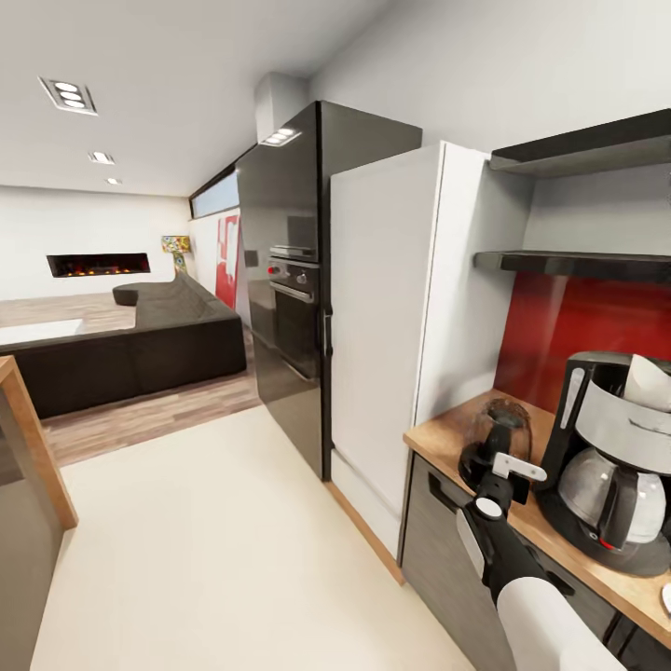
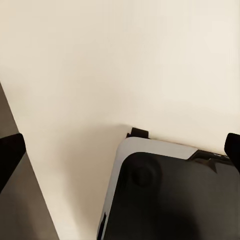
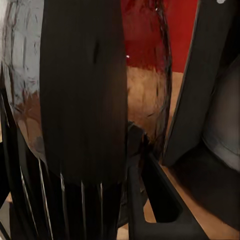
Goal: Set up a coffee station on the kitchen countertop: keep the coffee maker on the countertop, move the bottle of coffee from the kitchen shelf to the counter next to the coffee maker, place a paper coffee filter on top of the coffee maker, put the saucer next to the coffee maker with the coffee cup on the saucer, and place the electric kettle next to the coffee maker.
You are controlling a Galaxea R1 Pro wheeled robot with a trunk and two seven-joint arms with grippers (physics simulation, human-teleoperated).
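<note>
The dark translucent electric kettle (image 1: 496, 431) stands on the left end of the kitchen countertop (image 1: 445, 431), just left of the coffee maker (image 1: 610, 466). A white paper coffee filter (image 1: 650, 382) sits on top of the coffee maker. My right gripper (image 1: 488, 458) is open at the electric kettle's black handle (image 3: 82, 100), with the smoky body (image 3: 145, 75) behind it. My left gripper (image 2: 120, 150) hangs open over the floor. A white sliver of the saucer (image 1: 667, 597) shows at the frame edge. The bottle of coffee and the coffee cup are out of view.
Two black shelves (image 1: 570, 264) hang above the counter against a red backsplash. A white fridge (image 1: 387, 317) and a black oven column (image 1: 294, 280) stand left of the counter. A wooden island corner (image 1: 33, 438) is at the left. Cream floor (image 1: 233, 550) lies between.
</note>
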